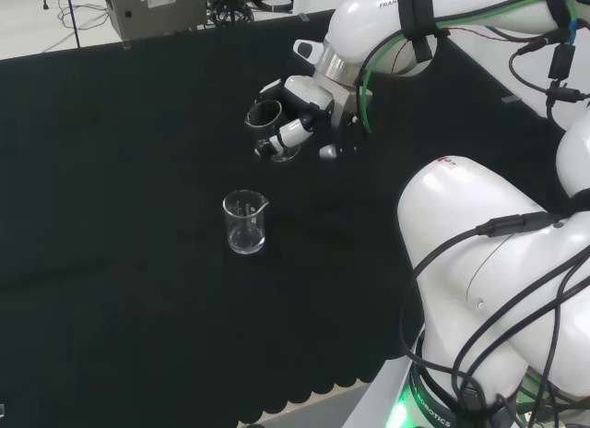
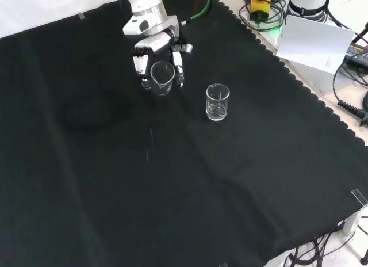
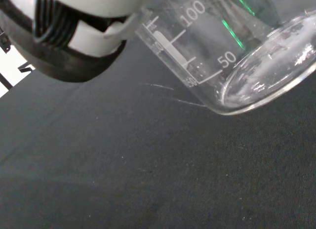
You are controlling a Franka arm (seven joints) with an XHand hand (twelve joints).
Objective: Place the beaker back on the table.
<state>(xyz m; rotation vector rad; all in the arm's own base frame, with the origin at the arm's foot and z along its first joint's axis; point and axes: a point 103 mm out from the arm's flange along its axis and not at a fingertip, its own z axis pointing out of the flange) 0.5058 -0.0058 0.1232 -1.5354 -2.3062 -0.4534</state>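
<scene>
The beaker (image 2: pixel 162 77) is held in the hand (image 2: pixel 156 53), tilted, with its mouth turned away from the palm. In the front view its rim faces the camera and the fingers (image 2: pixel 179 68) curl down either side of the glass wall. In the head view the beaker (image 1: pixel 265 116) sits at the left end of the hand (image 1: pixel 304 110), rim pointing left, with a finger (image 1: pixel 286 136) wrapped beneath it. In the wrist view the beaker (image 3: pixel 232 56) lies close to the palm (image 3: pixel 81 31), printed scale marks on its wall and its base raised above the cloth (image 3: pixel 123 170); whether any part of the base touches the cloth cannot be told. The beaker appears empty.

The hand is closed around the beaker, fingers and thumb bent about its wall.

A second beaker (image 2: pixel 218 101) stands upright on the cloth (image 2: pixel 172 192), near the hand but apart from it. In the front view it is to the right of and below the hand; in the head view the second beaker (image 1: pixel 245 222) is nearer the camera than the hand and slightly left. It appears empty.

The arm (image 1: pixel 489 253) occupies the right of the head view.
</scene>
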